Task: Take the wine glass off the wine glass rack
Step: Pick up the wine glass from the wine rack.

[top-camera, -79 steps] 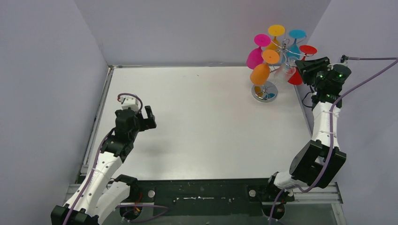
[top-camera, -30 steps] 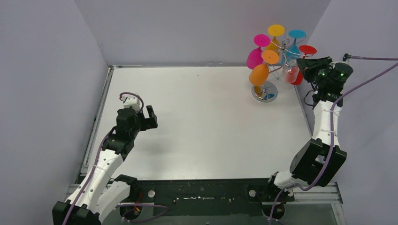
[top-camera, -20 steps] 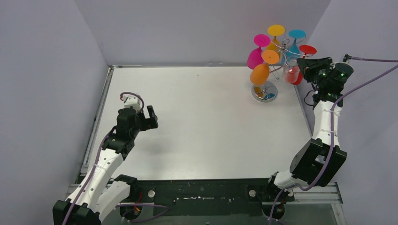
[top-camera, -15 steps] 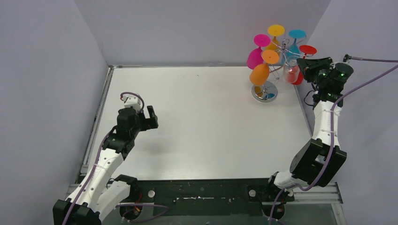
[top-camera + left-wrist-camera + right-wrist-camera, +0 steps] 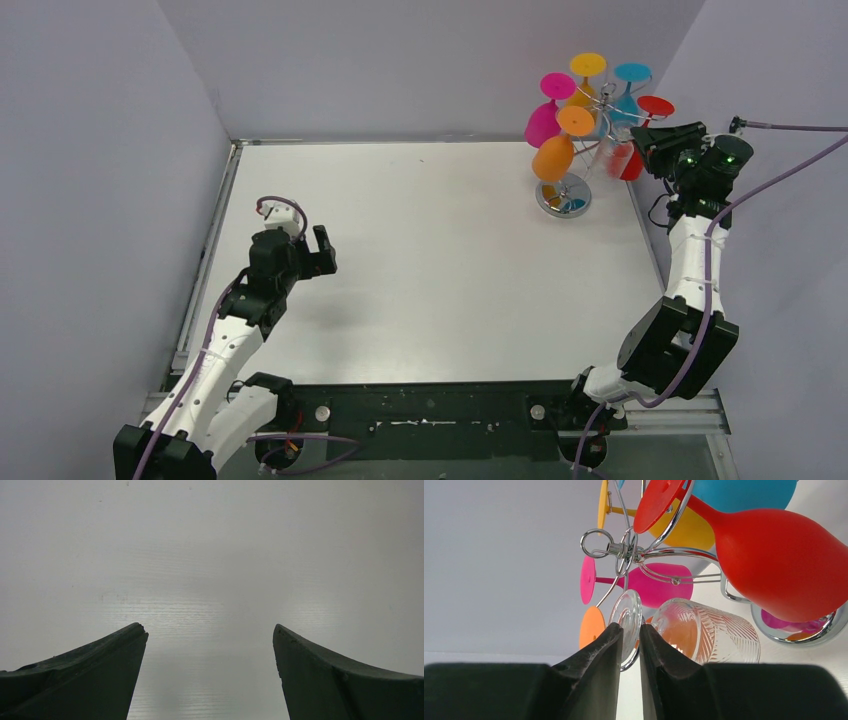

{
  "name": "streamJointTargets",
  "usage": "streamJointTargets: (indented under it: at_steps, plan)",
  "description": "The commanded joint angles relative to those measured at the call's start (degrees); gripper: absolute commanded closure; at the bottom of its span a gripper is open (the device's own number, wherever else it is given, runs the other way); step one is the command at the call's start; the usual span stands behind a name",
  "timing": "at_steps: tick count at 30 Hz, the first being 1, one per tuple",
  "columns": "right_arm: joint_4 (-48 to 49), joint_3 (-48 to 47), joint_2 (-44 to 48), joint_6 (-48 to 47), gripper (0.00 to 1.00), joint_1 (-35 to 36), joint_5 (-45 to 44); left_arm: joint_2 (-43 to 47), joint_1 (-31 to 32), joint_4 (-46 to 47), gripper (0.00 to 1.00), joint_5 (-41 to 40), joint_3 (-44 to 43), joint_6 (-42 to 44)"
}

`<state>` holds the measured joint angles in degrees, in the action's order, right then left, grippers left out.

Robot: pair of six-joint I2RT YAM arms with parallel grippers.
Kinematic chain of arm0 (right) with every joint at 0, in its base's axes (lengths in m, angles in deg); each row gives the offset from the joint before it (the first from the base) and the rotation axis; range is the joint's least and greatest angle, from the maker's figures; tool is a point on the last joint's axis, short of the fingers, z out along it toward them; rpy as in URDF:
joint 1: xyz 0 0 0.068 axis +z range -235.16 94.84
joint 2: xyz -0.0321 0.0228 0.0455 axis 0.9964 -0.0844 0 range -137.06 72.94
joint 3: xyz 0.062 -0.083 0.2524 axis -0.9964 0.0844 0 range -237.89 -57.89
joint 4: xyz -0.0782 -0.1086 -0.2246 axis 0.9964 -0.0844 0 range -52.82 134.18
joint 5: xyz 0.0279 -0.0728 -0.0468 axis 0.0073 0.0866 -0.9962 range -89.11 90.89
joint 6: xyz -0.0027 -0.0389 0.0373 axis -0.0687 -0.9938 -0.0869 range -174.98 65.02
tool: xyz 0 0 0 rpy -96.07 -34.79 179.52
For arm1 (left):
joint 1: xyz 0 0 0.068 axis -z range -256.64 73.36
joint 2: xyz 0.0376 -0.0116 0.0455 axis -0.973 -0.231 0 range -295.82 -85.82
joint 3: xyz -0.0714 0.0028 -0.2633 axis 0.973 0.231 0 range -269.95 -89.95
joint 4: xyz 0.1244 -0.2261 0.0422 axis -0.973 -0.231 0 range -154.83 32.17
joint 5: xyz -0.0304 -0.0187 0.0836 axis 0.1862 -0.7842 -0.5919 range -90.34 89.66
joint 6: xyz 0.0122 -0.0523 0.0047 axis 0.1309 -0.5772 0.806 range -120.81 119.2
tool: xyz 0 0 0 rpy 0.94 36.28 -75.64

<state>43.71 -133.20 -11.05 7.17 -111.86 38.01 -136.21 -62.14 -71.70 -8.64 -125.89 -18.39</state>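
Observation:
The silver wire rack point(image 5: 606, 104) stands at the table's back right on a shiny disc base point(image 5: 563, 194). Magenta, orange, yellow, blue and red glasses hang upside down from it. A clear cut-pattern wine glass point(image 5: 704, 635) hangs tilted by the red glass point(image 5: 784, 565). My right gripper point(image 5: 630, 628) is shut on the clear glass's round foot point(image 5: 628, 616), pinching it edge-on; it also shows in the top view point(image 5: 650, 141). My left gripper point(image 5: 318, 252) is open and empty over bare table at the left, its fingers point(image 5: 90, 670) wide apart.
Grey side and back walls close in the table; the right wall is right beside the rack and my right arm point(image 5: 690, 250). The rack's central ring and curled hooks point(image 5: 616, 547) sit just above the clear glass's foot. A purple cable point(image 5: 790, 125) runs off my right wrist.
My right gripper barely moved over the last seconds, and the clear glass shifted slightly. The left arm barely moved.

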Motion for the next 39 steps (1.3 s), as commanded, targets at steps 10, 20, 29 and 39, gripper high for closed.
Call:
streamJointTargets:
  at_steps: [10, 20, 29, 39]
  plan:
    - [0.7, -3.1, 0.2, -0.3, 1.00, -0.1, 2.2, -0.2, -0.4, 1.8, 0.04, 1.5, -0.7, 0.0]
    - [6.5, -0.4, 2.3, 6.8, 1.00, 0.0, 3.2, -0.7, -0.5, 1.8, 0.04, 1.9, -0.8, 0.0]
    - [12.3, 2.7, 4.1, 13.1, 1.00, -0.3, 4.2, -1.2, -0.6, 1.5, 0.04, 2.3, -0.9, 0.0]
    - [13.2, 4.9, 6.8, 15.0, 1.00, -2.3, 3.7, -1.3, -0.6, 1.5, 0.04, 2.7, -0.9, 0.1]
